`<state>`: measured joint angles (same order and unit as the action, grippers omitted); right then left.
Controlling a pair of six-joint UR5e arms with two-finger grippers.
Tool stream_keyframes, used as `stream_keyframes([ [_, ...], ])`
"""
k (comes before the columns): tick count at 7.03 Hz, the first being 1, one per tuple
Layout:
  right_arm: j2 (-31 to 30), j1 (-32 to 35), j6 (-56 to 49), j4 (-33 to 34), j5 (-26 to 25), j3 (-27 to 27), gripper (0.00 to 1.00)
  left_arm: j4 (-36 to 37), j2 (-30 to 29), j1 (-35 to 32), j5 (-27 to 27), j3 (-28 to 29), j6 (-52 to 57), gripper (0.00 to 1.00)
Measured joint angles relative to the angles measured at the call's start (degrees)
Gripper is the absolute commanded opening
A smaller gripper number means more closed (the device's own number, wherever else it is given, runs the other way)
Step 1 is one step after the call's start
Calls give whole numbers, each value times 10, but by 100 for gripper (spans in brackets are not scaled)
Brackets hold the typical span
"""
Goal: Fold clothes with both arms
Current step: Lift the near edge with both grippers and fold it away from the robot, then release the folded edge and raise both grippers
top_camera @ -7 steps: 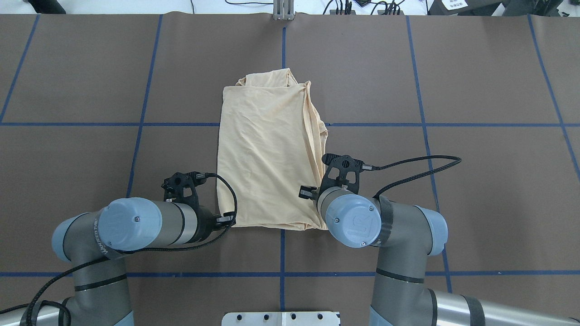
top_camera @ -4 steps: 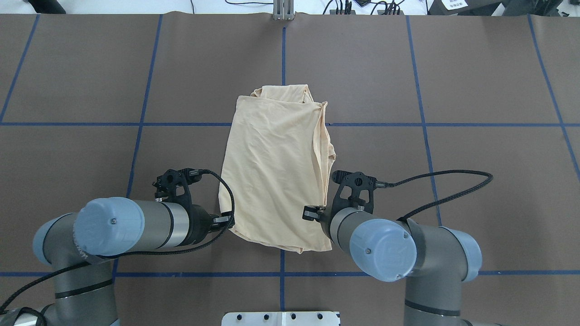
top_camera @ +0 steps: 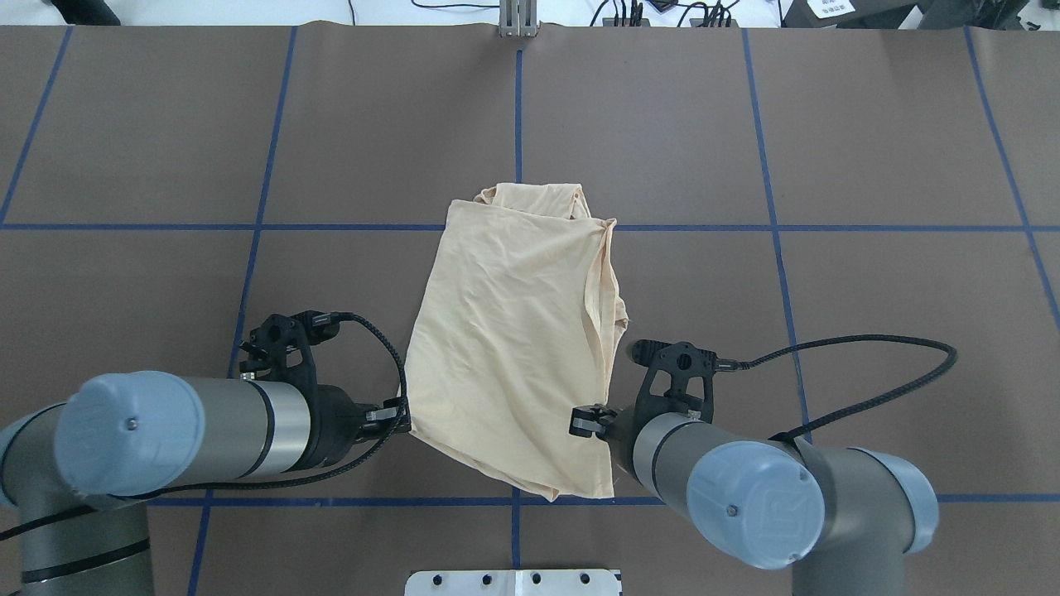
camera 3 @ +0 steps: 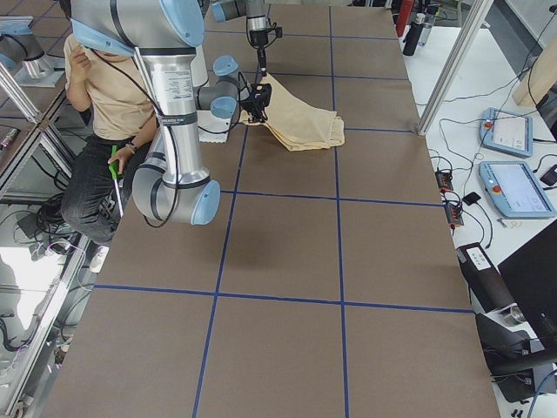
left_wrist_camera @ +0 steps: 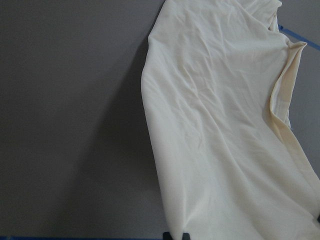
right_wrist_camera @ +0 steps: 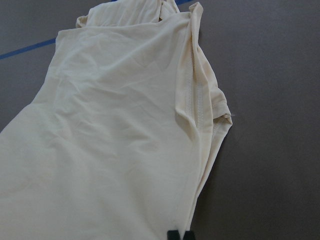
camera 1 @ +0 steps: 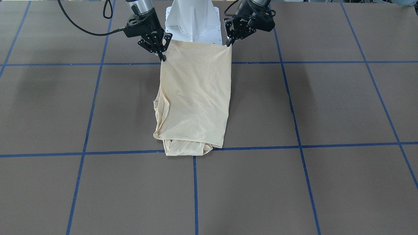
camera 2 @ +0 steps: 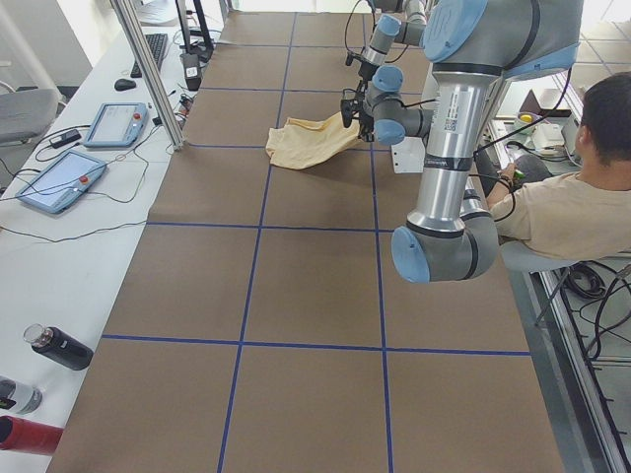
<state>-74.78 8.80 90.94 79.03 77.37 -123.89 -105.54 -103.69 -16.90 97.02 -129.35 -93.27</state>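
The cream shirt (top_camera: 513, 348) is folded lengthwise into a long strip, plain side up; its print and neck label are hidden. Its far end rests on the brown table mat (top_camera: 828, 165) at a blue tape line, and its near edge hangs raised. My left gripper (top_camera: 406, 418) is shut on the near left corner, and my right gripper (top_camera: 600, 424) is shut on the near right corner. In the front-facing view the left gripper (camera 1: 229, 42) and right gripper (camera 1: 162, 56) hold the shirt (camera 1: 196, 98) stretched between them. Both wrist views show cloth (left_wrist_camera: 225, 125) (right_wrist_camera: 115, 140) running away from shut fingertips.
The white pedestal base (top_camera: 513, 582) sits right behind the held edge. A person (camera 2: 572, 207) sits beside the robot. Touch panels (camera 2: 59, 177), bottles (camera 2: 54, 347) and a metal post (camera 2: 148, 74) stand along the table's far edge.
Both arms have pulled back toward the robot's base with the shirt's near edge in them. The shirt has slid toward the robot and skewed, its far end now at the blue line.
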Motion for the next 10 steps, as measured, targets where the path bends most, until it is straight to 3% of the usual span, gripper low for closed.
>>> stream_keyframes([
  [3, 21, 50, -7, 4, 3, 37, 0, 12, -67, -38, 7, 67, 26, 0],
  [7, 103, 142, -39, 4, 19, 153, 0, 11, -152, -133, 3, 199, 87, 0],
  [10, 165, 181, -54, 0, 20, 263, 0, -2, -234, -178, -17, 343, 132, 0],
])
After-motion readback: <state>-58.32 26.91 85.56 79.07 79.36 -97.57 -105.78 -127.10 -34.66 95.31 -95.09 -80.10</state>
